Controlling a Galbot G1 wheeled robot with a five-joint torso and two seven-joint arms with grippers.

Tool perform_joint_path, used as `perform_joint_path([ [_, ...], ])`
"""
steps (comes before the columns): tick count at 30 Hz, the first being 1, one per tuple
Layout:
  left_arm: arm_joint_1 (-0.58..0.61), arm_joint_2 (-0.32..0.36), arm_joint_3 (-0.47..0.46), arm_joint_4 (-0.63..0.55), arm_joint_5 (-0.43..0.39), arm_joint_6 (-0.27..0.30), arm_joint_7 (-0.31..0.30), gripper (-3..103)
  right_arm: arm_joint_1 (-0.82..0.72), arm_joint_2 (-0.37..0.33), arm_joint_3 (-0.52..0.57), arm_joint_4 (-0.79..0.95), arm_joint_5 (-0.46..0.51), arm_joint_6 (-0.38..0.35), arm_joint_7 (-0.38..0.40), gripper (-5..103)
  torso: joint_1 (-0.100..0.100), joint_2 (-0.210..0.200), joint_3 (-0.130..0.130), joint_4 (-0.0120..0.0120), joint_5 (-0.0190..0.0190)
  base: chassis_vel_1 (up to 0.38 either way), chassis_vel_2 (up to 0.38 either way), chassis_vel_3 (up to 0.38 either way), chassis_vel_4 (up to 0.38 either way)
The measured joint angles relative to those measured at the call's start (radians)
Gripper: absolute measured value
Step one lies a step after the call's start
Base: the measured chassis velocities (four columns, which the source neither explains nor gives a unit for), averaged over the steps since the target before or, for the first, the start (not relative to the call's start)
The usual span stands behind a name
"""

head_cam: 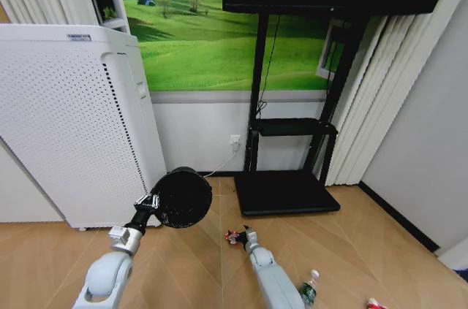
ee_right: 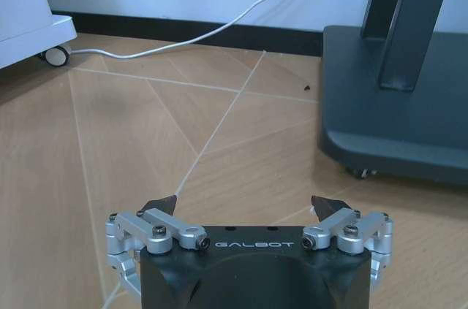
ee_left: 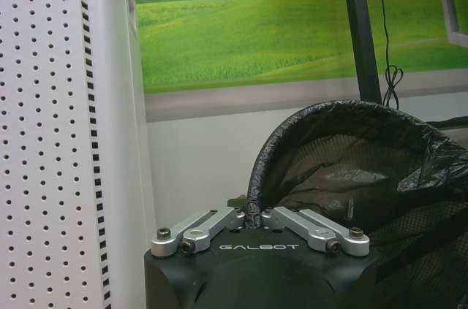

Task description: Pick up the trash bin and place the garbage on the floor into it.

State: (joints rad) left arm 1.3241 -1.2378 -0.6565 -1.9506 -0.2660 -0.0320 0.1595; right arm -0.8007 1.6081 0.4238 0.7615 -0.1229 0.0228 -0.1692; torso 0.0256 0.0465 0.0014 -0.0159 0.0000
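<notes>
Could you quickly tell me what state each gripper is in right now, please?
Left gripper: shut on the trash bin's rim, holding it up off the floor.
Right gripper: open, holding nothing, low over the wooden floor.

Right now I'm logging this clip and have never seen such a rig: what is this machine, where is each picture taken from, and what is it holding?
It is a wheeled robot with two arms. The head view looks down from its head; the other two come from cameras on its wrists. The left gripper is shut on the rim of the trash bin, lifted beside the white cabinet. The right gripper is open and empty, low over the wooden floor. On that floor lie a small bottle and a red-and-white wrapper.
</notes>
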Motion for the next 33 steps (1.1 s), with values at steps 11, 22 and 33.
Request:
perform_joint_path([
  [11,-0.003,0.000,0.003,0.001,-0.001,-0.002,0.001,3,-0.017,0.000,0.013,0.025,-0.045,0.002,-0.009,100,0.000,0.000,0.000,0.0000,0.0001,-0.017,0.011,0.009,-0.017],
  [22,0.002,-0.006,0.005,-0.003,0.005,-0.002,0.001,3,-0.079,0.000,-0.033,0.038,-0.051,-0.016,-0.049,100,0.000,0.000,0.000,0.0000,0.0000,0.000,0.000,0.000,0.000],
  [33,0.014,-0.008,0.009,-0.013,0.011,-0.003,0.000,3,0.005,0.000,-0.071,-0.102,-0.039,0.010,-0.017,100,0.000,0.000,0.000,0.0000,0.0001,0.000,0.000,0.000,0.000],
])
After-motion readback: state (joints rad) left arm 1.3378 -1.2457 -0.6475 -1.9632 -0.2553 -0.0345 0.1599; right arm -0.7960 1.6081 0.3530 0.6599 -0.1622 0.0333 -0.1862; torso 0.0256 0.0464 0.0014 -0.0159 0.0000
